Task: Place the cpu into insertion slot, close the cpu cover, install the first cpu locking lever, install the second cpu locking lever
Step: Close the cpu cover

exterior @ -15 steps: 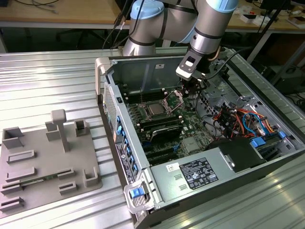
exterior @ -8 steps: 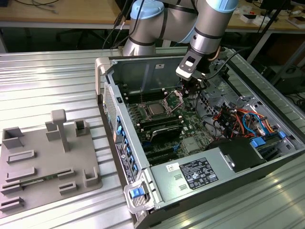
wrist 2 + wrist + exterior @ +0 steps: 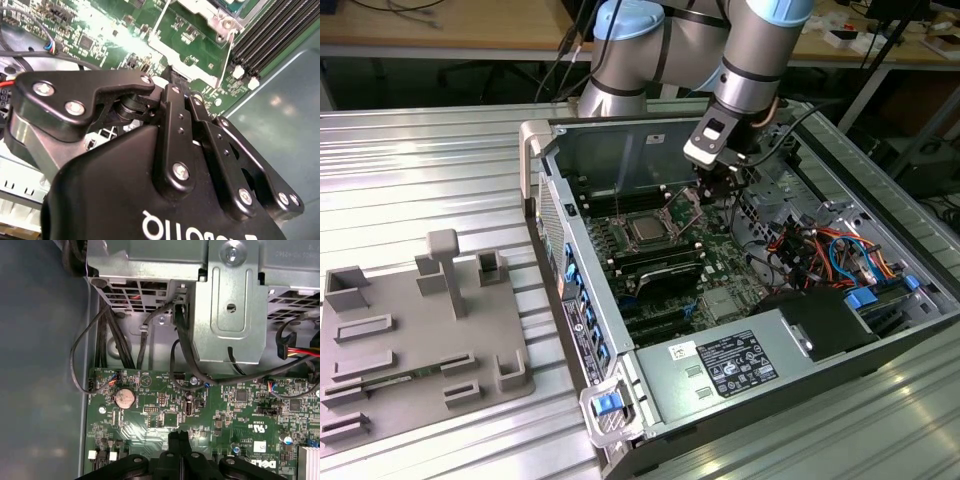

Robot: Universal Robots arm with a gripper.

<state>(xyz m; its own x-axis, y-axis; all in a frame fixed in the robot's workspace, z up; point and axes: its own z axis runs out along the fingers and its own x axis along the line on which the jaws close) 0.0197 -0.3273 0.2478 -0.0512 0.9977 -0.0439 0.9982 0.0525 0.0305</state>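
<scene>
**End effector pinched shut beside the cpu cover**

In the exterior view the cpu [image 3: 647,229] lies flat in the insertion slot [image 3: 638,245], on the green board [image 3: 720,270] inside the open computer case [image 3: 545,200] on the ribbed metal counter [image 3: 420,150]. The cpu cover [image 3: 685,207] seems tilted up at the cpu's edge, toward the exterior view's right. The end effector [image 3: 718,190] hangs just beside it. In both wrist views its fingers [image 3: 174,442] are pressed together, holding nothing.
</scene>
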